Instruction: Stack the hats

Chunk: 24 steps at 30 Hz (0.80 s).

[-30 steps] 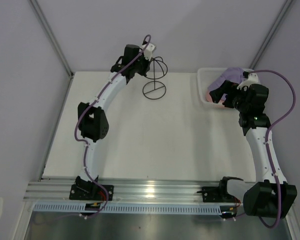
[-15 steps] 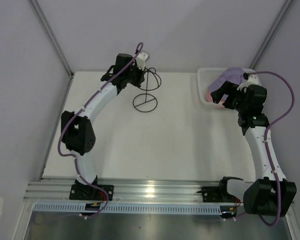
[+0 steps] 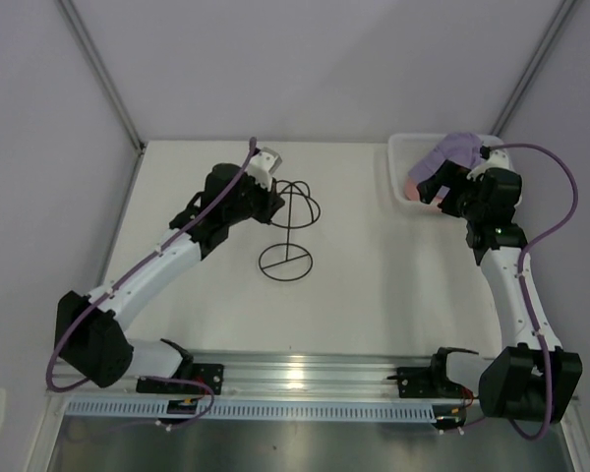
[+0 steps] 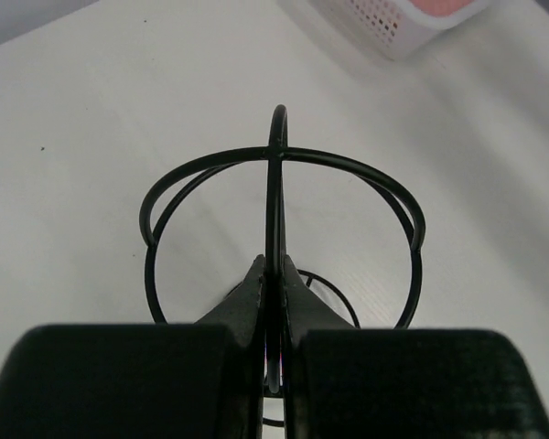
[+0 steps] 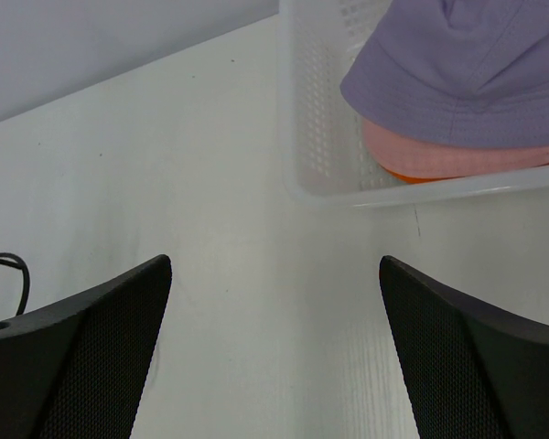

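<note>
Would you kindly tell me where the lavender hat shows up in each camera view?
Top external: the lavender hat is at the upper right, in the white basket.
Left wrist: not in it; only the basket's corner shows, at the top right.
Right wrist: upper right, lying on the pink hat.
Shared landmark: the white basket.

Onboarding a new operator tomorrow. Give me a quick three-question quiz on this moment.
1. True or false: the left end effector is shut on the stand.
2. What colour is the topmost hat in the basket?
3. The right end effector is: A open; B shut on a hat; C shut on the basket rim.

Key: 1 true; 2 lavender; 3 A.
</note>
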{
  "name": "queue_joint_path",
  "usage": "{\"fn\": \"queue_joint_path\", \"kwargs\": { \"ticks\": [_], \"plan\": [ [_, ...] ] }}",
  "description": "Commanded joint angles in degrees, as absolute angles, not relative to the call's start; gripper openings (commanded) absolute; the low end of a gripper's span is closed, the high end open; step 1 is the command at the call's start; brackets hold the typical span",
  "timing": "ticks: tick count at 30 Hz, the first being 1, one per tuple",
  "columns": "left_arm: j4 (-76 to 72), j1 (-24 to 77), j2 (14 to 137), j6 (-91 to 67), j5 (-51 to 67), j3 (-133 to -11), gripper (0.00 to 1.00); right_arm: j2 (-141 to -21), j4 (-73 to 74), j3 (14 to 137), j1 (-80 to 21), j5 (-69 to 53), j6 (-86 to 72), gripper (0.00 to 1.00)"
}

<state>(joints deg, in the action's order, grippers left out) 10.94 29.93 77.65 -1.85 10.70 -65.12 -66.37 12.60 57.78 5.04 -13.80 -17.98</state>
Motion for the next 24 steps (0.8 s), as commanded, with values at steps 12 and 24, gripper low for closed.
{"fn": "queue_joint_path", "kwargs": {
  "ticks": [12, 24],
  "plan": [
    [-10.90, 34.89, 68.73, -6.68, 12.04, -52.21, 0.01, -64.95, 11.33, 54.49, 4.83, -14.24, -18.90, 1.00],
    [-8.62, 36.38, 63.20, -9.76, 12.48, -44.65, 0.01, -66.00, 12.39, 55.02, 4.83, -12.30, -18.28, 1.00]
  ]
}}
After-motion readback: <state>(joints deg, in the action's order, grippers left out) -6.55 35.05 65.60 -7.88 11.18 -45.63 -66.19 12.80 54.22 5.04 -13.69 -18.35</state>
